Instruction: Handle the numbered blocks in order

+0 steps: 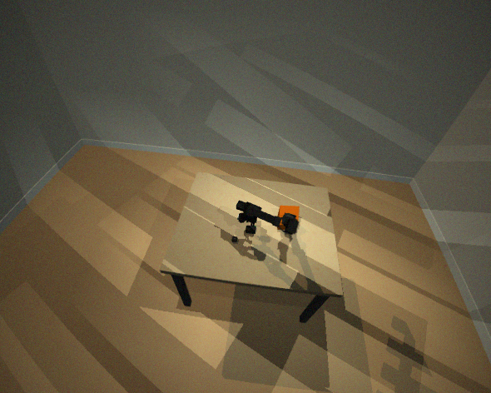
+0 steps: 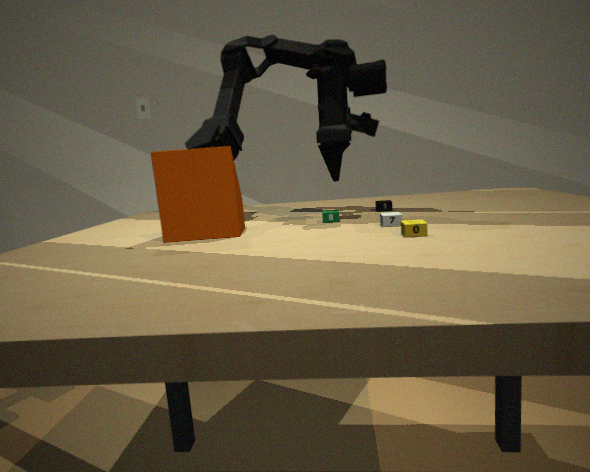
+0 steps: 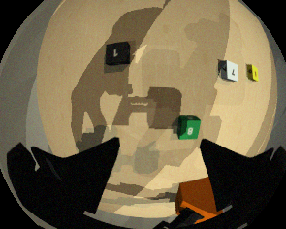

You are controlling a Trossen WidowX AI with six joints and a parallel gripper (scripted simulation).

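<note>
On the table [image 2: 295, 350], from left to right, sit an orange box [image 2: 198, 192], the green 8 block [image 2: 330, 216] beneath the raised, empty gripper [image 2: 334, 172] with jaws apart, and blocks 1 [image 2: 383, 205], 7 [image 2: 390, 219] and 0 [image 2: 414, 228]; I judge 8 finished, no block remaining.

Black arm [image 2: 229, 96] rising from its base, elbow bent high, forearm running level before the wrist drops straight down. Gripper [image 2: 333, 167] pointing down, hanging well above the tabletop near its middle, touching nothing. Fingers spread wide in the wrist view, nothing between them.
</note>
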